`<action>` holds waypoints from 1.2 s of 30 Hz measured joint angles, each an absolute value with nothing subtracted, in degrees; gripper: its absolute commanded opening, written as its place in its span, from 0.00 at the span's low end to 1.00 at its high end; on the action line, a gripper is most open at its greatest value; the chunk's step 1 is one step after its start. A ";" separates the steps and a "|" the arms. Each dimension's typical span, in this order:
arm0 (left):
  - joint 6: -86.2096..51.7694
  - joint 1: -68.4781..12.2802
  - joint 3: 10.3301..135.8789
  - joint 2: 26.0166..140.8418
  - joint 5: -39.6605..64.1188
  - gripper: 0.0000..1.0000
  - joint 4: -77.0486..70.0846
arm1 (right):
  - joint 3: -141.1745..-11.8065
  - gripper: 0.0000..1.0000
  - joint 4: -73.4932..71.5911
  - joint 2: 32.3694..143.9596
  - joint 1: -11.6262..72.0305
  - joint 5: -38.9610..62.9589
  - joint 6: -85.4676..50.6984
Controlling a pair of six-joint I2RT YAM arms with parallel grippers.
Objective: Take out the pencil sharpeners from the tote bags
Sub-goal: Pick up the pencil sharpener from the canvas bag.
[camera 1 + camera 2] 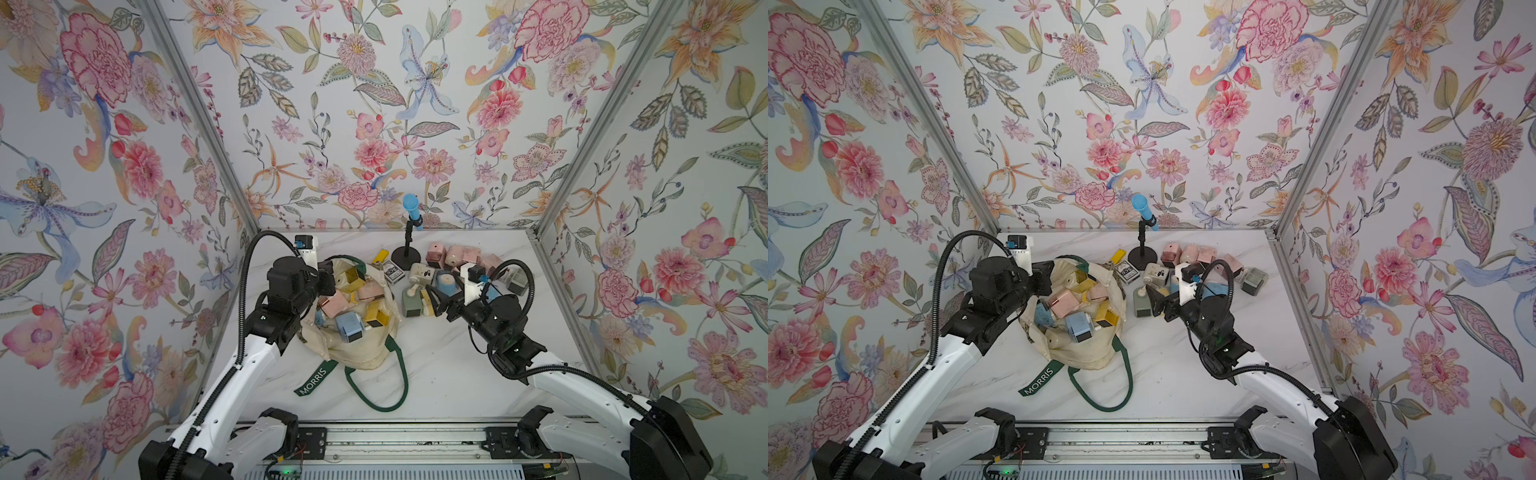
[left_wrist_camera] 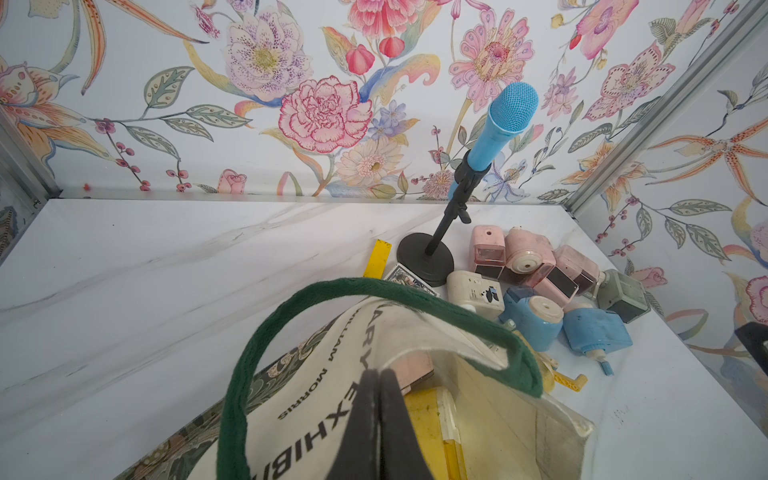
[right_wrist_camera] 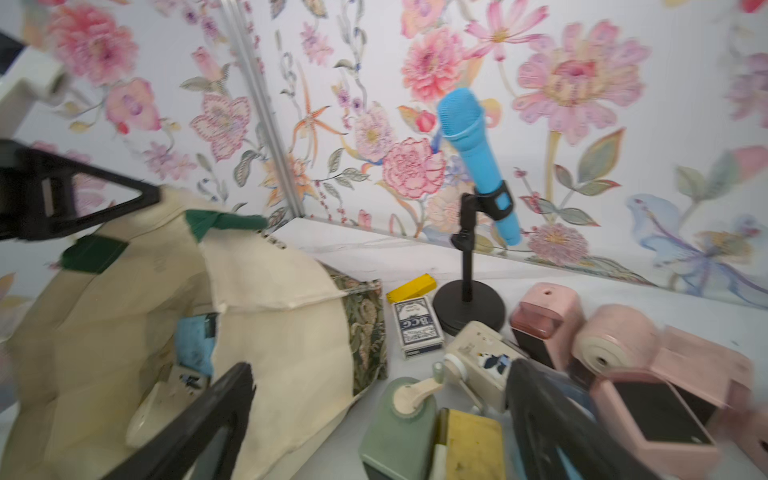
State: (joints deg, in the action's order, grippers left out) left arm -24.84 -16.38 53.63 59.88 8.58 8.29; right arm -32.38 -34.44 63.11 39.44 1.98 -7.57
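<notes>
Sharpeners point(image 1: 349, 326) look rigid, light, slick: grip flat sides; your left gripper point(image 2: 378, 399) pinches the limp tote bag point(image 1: 365, 353), right gripper point(image 3: 382, 370) spread empty

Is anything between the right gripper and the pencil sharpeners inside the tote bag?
Yes. A sage green sharpener on the table lies just ahead of the open right gripper, and the tote bag's near canvas wall rises beyond it; the mouth above looks clear.

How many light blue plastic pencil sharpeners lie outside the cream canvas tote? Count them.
2 on the white marble table: cream-capped blue sharpener, blue sharpener beside it. Others may be hidden.
</notes>
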 measured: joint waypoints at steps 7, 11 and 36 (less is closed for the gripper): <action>-24.84 -16.38 53.63 59.88 8.56 0.00 8.29 | -41.56 0.90 -30.92 73.52 53.47 5.65 2.07; -24.84 -16.38 53.63 59.88 8.56 0.00 8.29 | -50.59 0.90 -26.11 84.01 56.66 4.64 3.62; -24.86 -16.38 53.49 59.90 8.36 0.00 7.92 | -75.57 0.89 -8.32 115.39 60.20 -1.32 -0.91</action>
State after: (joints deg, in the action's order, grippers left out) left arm -24.86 -16.38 53.49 59.90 8.36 7.92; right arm -75.57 -8.32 115.39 60.20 -1.32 -0.91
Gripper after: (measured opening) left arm 0.049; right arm 0.894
